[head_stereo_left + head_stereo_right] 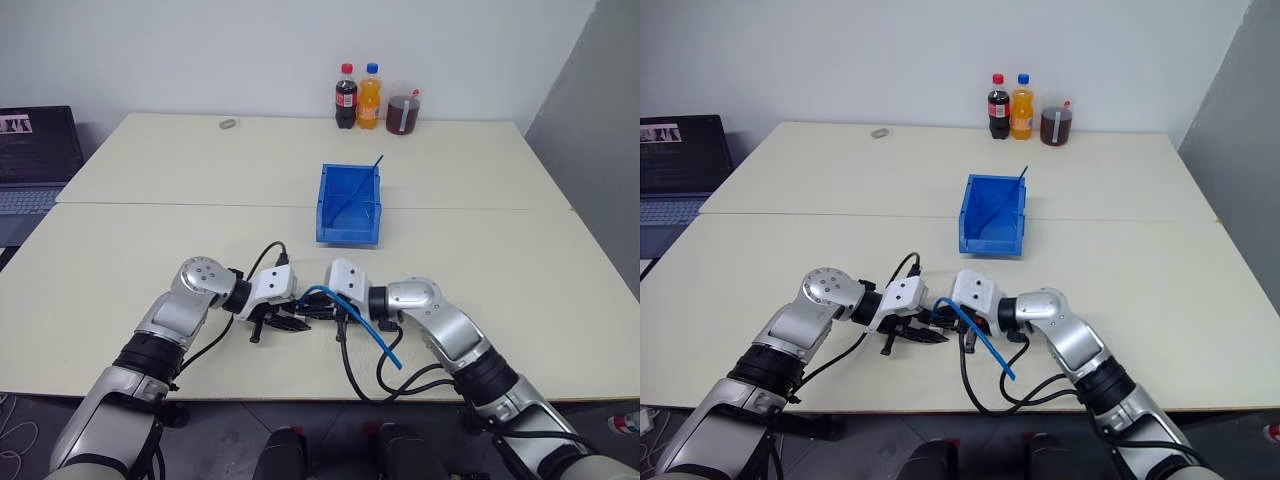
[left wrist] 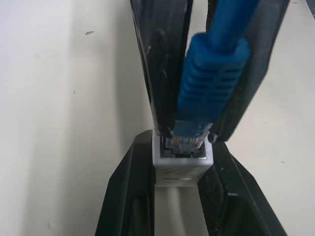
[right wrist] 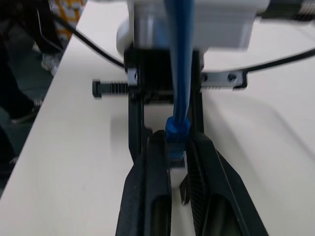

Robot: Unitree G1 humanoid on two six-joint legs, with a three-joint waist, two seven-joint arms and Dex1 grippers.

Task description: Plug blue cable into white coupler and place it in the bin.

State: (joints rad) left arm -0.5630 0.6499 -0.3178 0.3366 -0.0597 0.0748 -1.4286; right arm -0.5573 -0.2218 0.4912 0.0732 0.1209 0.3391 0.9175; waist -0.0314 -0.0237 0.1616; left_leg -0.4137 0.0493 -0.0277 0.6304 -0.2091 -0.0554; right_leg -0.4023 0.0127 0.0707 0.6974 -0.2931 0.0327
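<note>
No readable writing anywhere: the three drink bottles (image 1: 372,97) at the far edge of the bench (image 1: 150,250), well beyond the bin (image 1: 350,206), show labels too small to read, and the laptop (image 1: 32,160) off the bench's left side shows only an unreadable screen.

Down at the near edge, on the near side of the bin and well apart from it, the two arms meet. The left gripper (image 2: 179,162) has its jaws pinching the white coupler (image 2: 181,164), dark opening facing the oncoming plug. The right gripper (image 3: 178,147) has its jaws pressed in on the blue cable's ribbed boot and plug. In the left wrist view the clear plug tip sits right at the coupler's opening, partly inside; how deep it goes I cannot tell, the coupler's rim hides that. The coupler's back half is buried between the fingers (image 2: 123,196).

From the head views the coupler is too small to make out between the two grippers. The cable loops up from the right gripper and trails down toward the bench's near edge, its free end stopping short of it. Black leads tangle around it there.

Inside the bin, a thin dark-blue strip (image 1: 358,190) leans from the floor up past the far right corner.
</note>
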